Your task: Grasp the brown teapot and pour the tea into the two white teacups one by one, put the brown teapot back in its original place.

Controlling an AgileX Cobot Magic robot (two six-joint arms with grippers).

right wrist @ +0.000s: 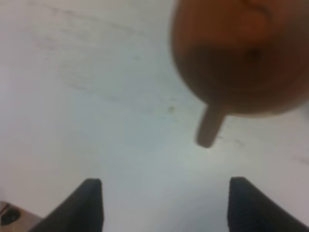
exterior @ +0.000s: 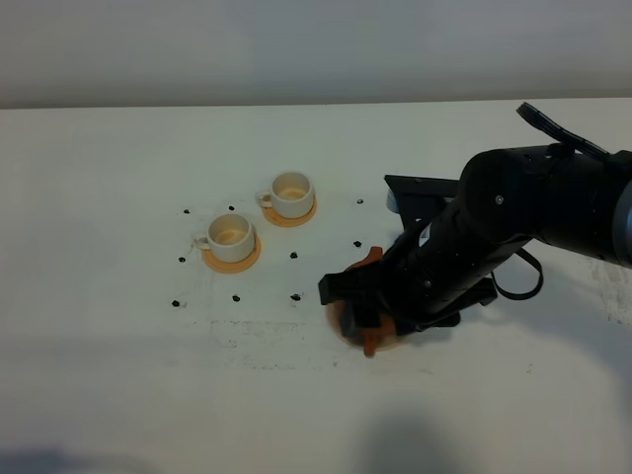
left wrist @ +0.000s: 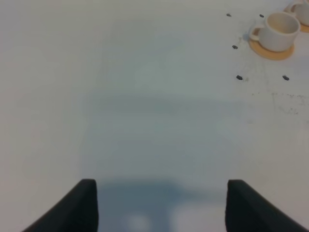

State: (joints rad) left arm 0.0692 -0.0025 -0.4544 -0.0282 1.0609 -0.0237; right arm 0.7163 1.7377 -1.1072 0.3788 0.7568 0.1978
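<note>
The brown teapot (exterior: 370, 341) sits right of the table's middle, mostly hidden under my right arm (exterior: 494, 222). In the right wrist view it is a blurred reddish-brown body (right wrist: 241, 53) with a thin part sticking out toward the fingers. My right gripper (right wrist: 164, 208) is open and empty, with the teapot ahead of its fingertips, not between them. The two white teacups (exterior: 234, 235) (exterior: 292, 194) stand on orange-tan coasters left of the teapot. My left gripper (left wrist: 161, 208) is open over bare table, and both cups show far ahead. The beige coaster is hidden.
Small black dot marks (exterior: 295, 256) ring the cups on the white table (exterior: 118, 326). The table's back edge meets a grey wall (exterior: 296, 49) at the far side. The left arm is out of the exterior view.
</note>
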